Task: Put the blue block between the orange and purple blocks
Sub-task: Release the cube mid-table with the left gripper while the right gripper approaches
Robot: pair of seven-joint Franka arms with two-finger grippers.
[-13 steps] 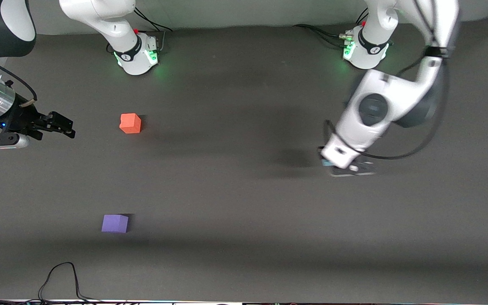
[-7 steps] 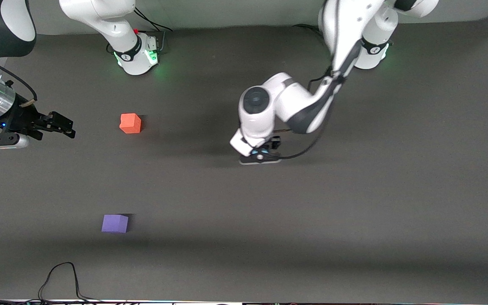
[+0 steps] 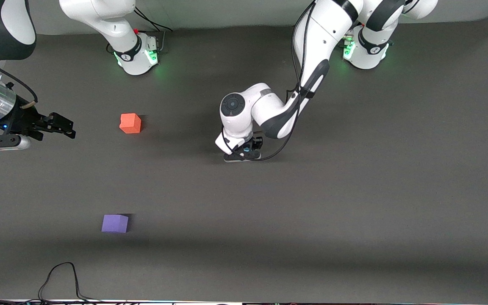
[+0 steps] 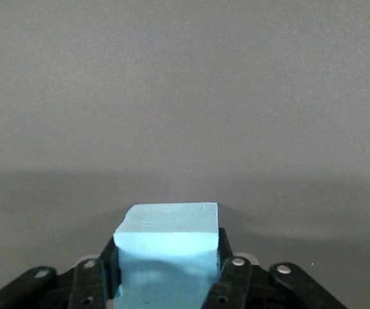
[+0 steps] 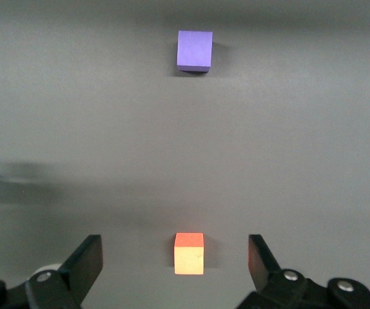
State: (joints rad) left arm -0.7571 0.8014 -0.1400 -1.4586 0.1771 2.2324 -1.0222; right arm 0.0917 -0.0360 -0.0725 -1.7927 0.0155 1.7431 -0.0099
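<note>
Blue block: small sky-blue matte foam cube [image 4: 167, 254], no long axis, flat top face level, clamped in the left gripper [image 3: 244, 151] over mid-table.
Left gripper jaws: closed on the cube's two sides, denting the foam.
Orange block: orange-red matte cube [image 3: 130, 123], toward the right arm's end.
Purple block: violet matte cube [image 3: 115, 223], nearer the front camera than the orange one, well apart.
Right gripper [image 5: 175, 264]: waits, jaws wide, holding nothing, the orange cube showing between its fingers.
Table: dark grey matte surface [image 3: 354, 212].
</note>
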